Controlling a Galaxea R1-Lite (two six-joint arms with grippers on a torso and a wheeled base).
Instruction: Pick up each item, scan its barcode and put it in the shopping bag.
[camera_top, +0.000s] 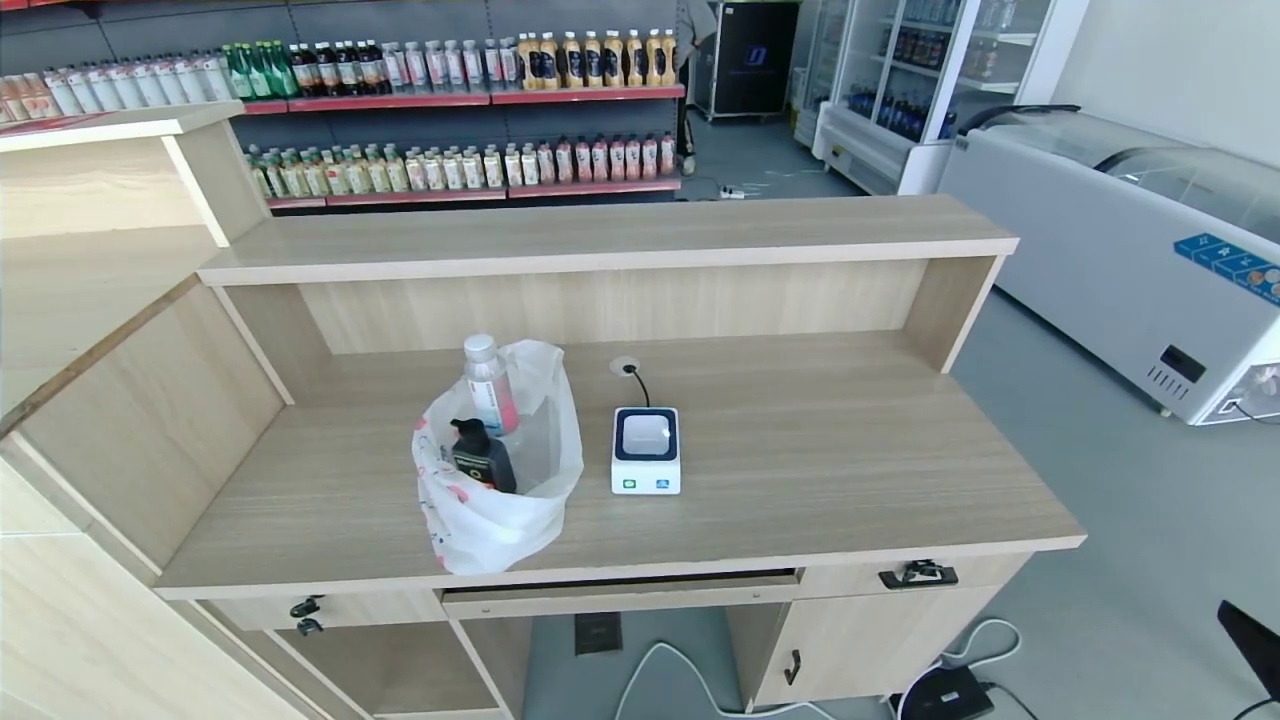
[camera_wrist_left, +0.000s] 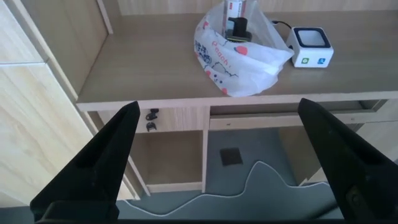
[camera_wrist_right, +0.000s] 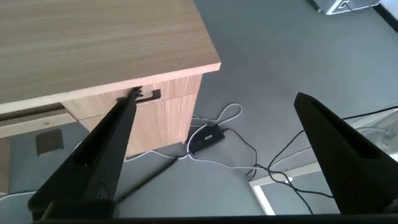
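**Shopping bag (camera_top: 495, 520) filled, both claws wide open and empty**

The worktop (camera_top: 820, 470) lies ahead of and below the left claw (camera_wrist_left: 217, 104), whose jaws are spread wide with nothing held. The right claw (camera_wrist_right: 216, 98), equally wide and empty, is held off the worktop's corner, over the floor (camera_wrist_right: 267, 74). The bag stands well beyond the left claw, the scanner (camera_top: 646, 450) just beside it. A clear bottle (camera_top: 488, 385) and a dark bottle (camera_top: 483, 455) are seen inside. Bagging is judged finished; any further item would call for a claw brought over the worktop edge.
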